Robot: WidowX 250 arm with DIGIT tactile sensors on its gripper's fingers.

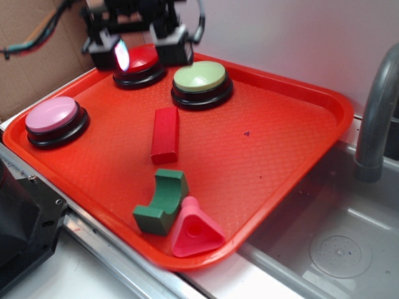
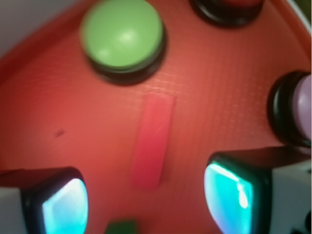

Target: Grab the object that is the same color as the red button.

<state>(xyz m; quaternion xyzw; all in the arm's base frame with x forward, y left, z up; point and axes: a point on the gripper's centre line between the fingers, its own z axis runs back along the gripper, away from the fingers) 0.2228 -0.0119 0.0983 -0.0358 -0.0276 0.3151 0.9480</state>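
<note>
Exterior: orange-red tray (image 1: pixel 293 131) on counter, sink (image 1: pixel 340 249) to one side w/ grey faucet (image 1: pixel 377 118). Hand (image 1: pixel 144 53) up at the tray's far edge, above the red button (image 1: pixel 142 59), fingers spread apart, nothing between them. Pale-green button (image 1: pixel 201 78) just beside the red one; pink button (image 1: pixel 53 115) well apart by the tray's other rim. Deep-red block (image 1: pixel 165 134) lies flat mid-tray, long axis running near-to-far, untouched, between the buttons and the green arch block (image 1: pixel 161 202). Pinkish triangle piece (image 1: pixel 194 230) w/ hole touching the arch, near the front rim.

Wrist: blurry. Red block (image 2: pixel 153 141) centred in view, lying on the tray well below the two finger pads (image 2: pixel 229 192), pads clear of it. Green button (image 2: pixel 123 31) beyond the block; pink button (image 2: pixel 304 105) at frame edge; red button (image 2: pixel 229 7) barely seen at top.
</note>
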